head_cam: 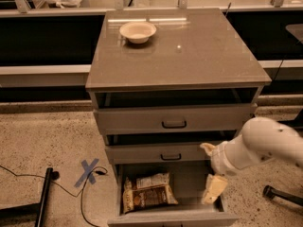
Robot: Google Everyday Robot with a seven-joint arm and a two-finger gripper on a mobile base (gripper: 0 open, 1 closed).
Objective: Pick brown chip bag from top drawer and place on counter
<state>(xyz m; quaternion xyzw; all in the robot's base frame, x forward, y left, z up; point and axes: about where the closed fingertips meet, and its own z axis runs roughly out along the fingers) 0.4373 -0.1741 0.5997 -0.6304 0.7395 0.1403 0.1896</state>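
Note:
The brown chip bag (pixel 147 192) lies flat on the left part of the floor of the open lowest drawer (pixel 189 183), the top drawer of the task. My gripper (pixel 213 189) hangs from the white arm at the right, its pale fingers pointing down over the right side of that drawer, to the right of the bag and apart from it. It holds nothing that I can see. The counter (pixel 189 56) is the glossy grey-brown slab on top of the cabinet.
A pale bowl (pixel 138 31) stands on the counter's back left. Two upper drawers with dark handles (pixel 174 124) sit slightly open. A blue tape cross (pixel 88 170), a black cable and a black stand leg (pixel 43 197) lie on the speckled floor at left.

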